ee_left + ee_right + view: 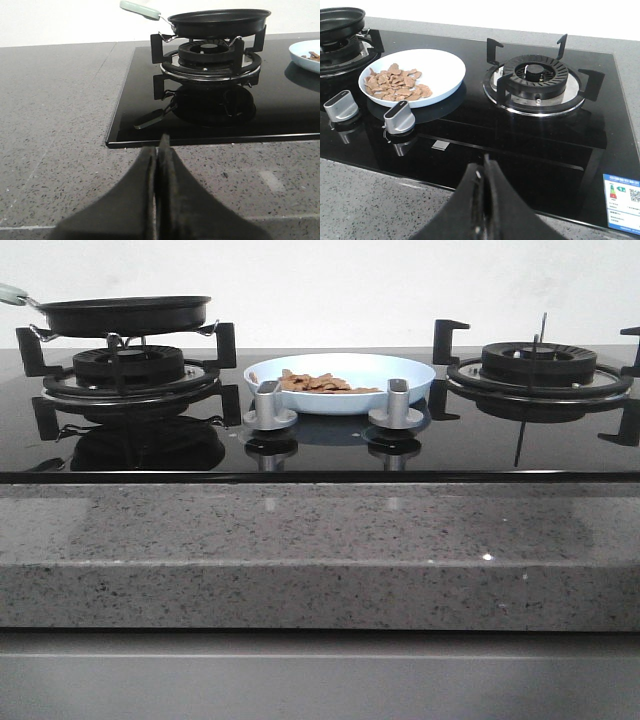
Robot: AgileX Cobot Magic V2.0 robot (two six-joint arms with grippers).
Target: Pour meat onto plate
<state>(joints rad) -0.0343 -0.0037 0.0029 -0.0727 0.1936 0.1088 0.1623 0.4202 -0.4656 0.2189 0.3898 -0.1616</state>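
My left gripper has its black fingers pressed together, holding nothing, above the speckled grey stone counter. My right gripper is likewise closed tight and empty. Beyond them lies the glossy black glass hob. The wide pale blue plate sits at the hob's middle, behind two silver knobs, with the tan-brown meat strips heaped on it. The black frying pan rests on the hob's left burner.

Meat on plate between burners, pan on left burner.
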